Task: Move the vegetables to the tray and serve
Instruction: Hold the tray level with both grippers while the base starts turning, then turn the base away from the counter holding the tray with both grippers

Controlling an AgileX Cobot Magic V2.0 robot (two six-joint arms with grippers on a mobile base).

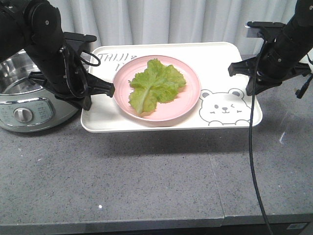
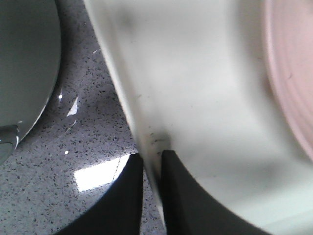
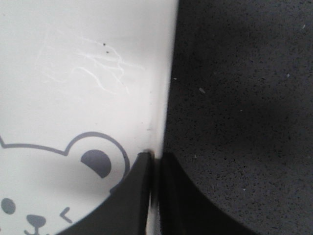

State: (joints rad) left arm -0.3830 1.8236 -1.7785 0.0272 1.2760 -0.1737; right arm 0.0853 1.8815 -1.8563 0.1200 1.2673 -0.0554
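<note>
Tray (image 1: pixel 102 117) held between my two arms above grey counter (image 1: pixel 146 181) | my left gripper (image 2: pixel 152 157) clamped on its left rim | my right gripper (image 3: pixel 155 159) clamped on its right rim | vegetables (image 1: pixel 155 84) lying on pink plate (image 1: pixel 190 103) on tray

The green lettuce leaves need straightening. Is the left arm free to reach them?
Probably not: the left claw is shut on the rim of the cream-white rectangular tray, the right claw on the opposite rim. Letting go might tip the green lettuce leaves.
</note>
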